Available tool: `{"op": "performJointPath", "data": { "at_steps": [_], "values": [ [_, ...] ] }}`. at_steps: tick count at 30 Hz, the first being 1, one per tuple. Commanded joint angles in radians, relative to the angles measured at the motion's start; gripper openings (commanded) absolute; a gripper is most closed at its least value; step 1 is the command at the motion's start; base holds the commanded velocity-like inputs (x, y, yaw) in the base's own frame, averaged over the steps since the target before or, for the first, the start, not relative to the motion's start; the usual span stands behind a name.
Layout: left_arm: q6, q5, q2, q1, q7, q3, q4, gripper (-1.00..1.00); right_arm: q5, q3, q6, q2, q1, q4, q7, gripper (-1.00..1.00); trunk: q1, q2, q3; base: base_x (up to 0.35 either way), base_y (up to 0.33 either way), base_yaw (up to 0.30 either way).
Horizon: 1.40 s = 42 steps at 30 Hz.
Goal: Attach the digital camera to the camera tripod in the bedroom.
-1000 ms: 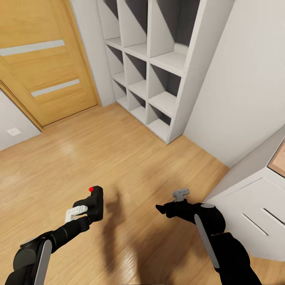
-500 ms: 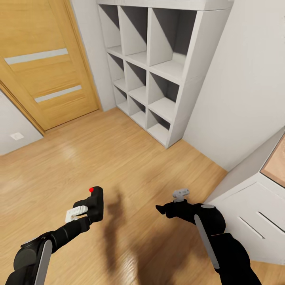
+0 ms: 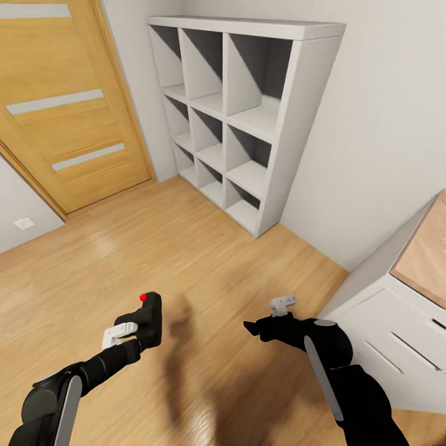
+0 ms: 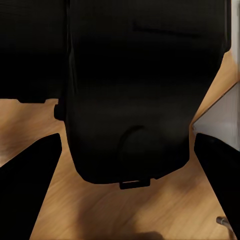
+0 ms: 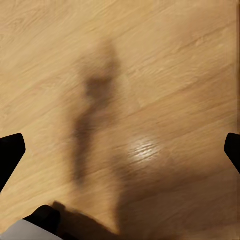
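The digital camera point(image 3: 150, 318), a small black body with a red round button on top, hangs above the wood floor at the lower left of the head view, and my left gripper point(image 3: 146, 331) is shut on it. In the left wrist view the camera's dark body point(image 4: 135, 90) sits between the two fingers point(image 4: 30, 190). My right gripper point(image 3: 249, 326) is held out over the floor at the lower middle, open and empty; its fingertips point(image 5: 10, 152) stand far apart in the right wrist view. The camera tripod is out of view.
An oak door point(image 3: 68, 118) stands at the back left. A white cube shelf point(image 3: 238, 118) lines the wall ahead. A white drawer cabinet point(image 3: 396, 334) with a wood top is close on my right. Bare wood floor point(image 3: 186, 248) stretches ahead.
The head view has tilted upward, so the shelf's top now shows and more of the cabinet's top is in sight. Both arms and the held camera keep their places.
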Motion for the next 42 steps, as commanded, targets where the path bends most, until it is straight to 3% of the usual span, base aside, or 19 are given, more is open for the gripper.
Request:
{"op": "performJointPath", "data": {
  "at_steps": [1, 42],
  "values": [
    [0.009, 0.010, -0.001, -0.001, 0.001, 0.002, -0.001, -1.00, -0.001, 0.000, 0.005, 0.000, -0.001, -0.001, 0.000, 1.00, -0.004, 0.007, 0.004, 0.000, 0.000, -0.104],
    [0.013, 0.017, -0.001, -0.001, 0.001, 0.003, -0.001, -1.00, -0.001, -0.002, -0.004, 0.002, 0.028, -0.001, 0.000, 1.00, -0.161, 0.294, 0.198, 0.000, 0.000, -0.105]
  ]
}}
